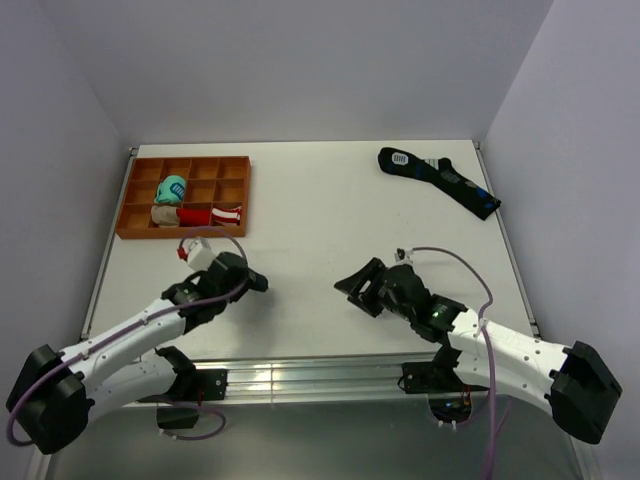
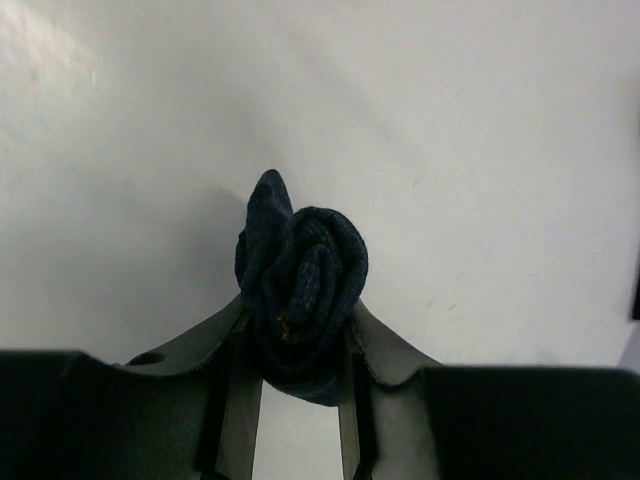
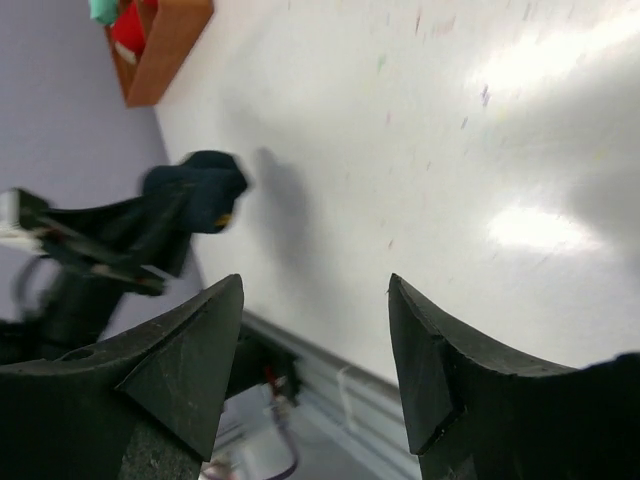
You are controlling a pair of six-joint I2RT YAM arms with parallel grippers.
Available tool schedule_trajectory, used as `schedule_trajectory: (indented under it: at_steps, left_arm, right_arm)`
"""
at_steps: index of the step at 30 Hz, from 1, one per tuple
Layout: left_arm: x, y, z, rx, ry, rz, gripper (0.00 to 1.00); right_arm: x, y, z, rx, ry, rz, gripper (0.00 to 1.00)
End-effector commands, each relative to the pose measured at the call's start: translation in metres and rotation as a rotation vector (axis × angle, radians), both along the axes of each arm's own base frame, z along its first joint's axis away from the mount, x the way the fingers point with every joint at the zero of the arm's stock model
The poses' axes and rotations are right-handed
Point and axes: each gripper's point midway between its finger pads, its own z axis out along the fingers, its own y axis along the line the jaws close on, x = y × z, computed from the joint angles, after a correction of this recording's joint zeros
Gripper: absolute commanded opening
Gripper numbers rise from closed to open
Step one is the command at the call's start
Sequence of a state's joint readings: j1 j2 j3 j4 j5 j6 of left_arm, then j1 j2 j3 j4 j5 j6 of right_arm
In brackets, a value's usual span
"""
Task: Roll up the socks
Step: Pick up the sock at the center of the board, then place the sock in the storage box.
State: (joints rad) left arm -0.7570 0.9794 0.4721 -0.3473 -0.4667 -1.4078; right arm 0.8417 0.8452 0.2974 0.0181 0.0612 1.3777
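Observation:
The socks (image 2: 301,275) are a tight dark navy roll with a small yellow fleck, seen end-on in the left wrist view. My left gripper (image 2: 298,325) is shut on the roll, one finger pressed to each side, above the white table. From above, the left gripper (image 1: 250,281) sits left of centre, and the roll is hard to tell from its dark fingers. The right wrist view shows the socks (image 3: 203,188) further off, in the left gripper's hold. My right gripper (image 3: 315,300) is open and holds nothing. In the top view the right gripper (image 1: 355,285) points left toward the left one, with a gap between them.
An orange compartment tray (image 1: 240,195) at the back left holds a teal bundle (image 1: 172,188), a beige bundle (image 1: 165,214) and a red-white bundle (image 1: 212,215). A longer dark sock (image 1: 440,179) with blue marks lies at the back right. Walls close in on both sides.

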Motion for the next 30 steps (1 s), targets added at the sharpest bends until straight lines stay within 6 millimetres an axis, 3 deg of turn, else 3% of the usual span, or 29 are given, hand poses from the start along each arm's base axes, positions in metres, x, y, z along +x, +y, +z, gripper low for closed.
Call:
schedule_trajectory:
  at_steps: [1,3,4,5,7,8,9,11,13,14,15,22,26,30]
  left_arm:
    - [0.032,0.028,0.046,0.070,-0.075,0.014,0.00]
    - [0.051,0.040,0.072,0.078,-0.121,0.029,0.00]
    - [0.063,0.060,0.080,0.083,-0.130,0.090,0.00]
    - [0.076,0.068,0.099,0.094,-0.168,0.097,0.00]
    - [0.095,0.096,0.108,0.093,-0.176,0.163,0.00]
    - [0.105,0.105,0.121,0.094,-0.209,0.169,0.00]
    - [0.118,0.128,0.122,0.095,-0.210,0.227,0.00]
    - [0.134,0.145,0.139,0.083,-0.236,0.256,0.00]
    - [0.145,0.171,0.138,0.099,-0.228,0.322,0.00]
    - [0.151,0.180,0.147,0.097,-0.243,0.340,0.00]
    - [0.157,0.197,0.147,0.101,-0.242,0.377,0.00]
    - [0.181,0.257,0.155,0.114,-0.298,0.443,0.00]
    - [0.194,0.287,0.139,0.092,-0.299,0.438,0.00]
    - [0.206,0.303,0.125,0.032,-0.293,0.414,0.00]
  right_arm:
    - [0.022,-0.016,0.025,-0.147,-0.154,0.052,0.67]
    - [0.038,-0.029,0.040,-0.205,-0.200,0.019,0.67]
    - [0.043,-0.033,0.043,-0.258,-0.240,0.038,0.67]
    - [0.050,-0.033,0.052,-0.280,-0.259,0.044,0.67]
    - [0.057,-0.037,0.058,-0.314,-0.284,0.078,0.67]
    - [0.063,-0.036,0.063,-0.314,-0.295,0.086,0.67]
    - [0.067,-0.037,0.064,-0.320,-0.302,0.088,0.67]
    - [0.071,-0.036,0.065,-0.318,-0.310,0.125,0.67]
    - [0.075,-0.035,0.064,-0.320,-0.323,0.149,0.67]
    - [0.079,-0.034,0.063,-0.324,-0.321,0.154,0.67]
    - [0.081,-0.035,0.061,-0.337,-0.326,0.163,0.66]
    - [0.099,-0.036,0.059,-0.381,-0.364,0.206,0.66]
    - [0.110,-0.040,0.054,-0.417,-0.380,0.218,0.66]
    - [0.115,-0.042,0.044,-0.424,-0.372,0.227,0.66]
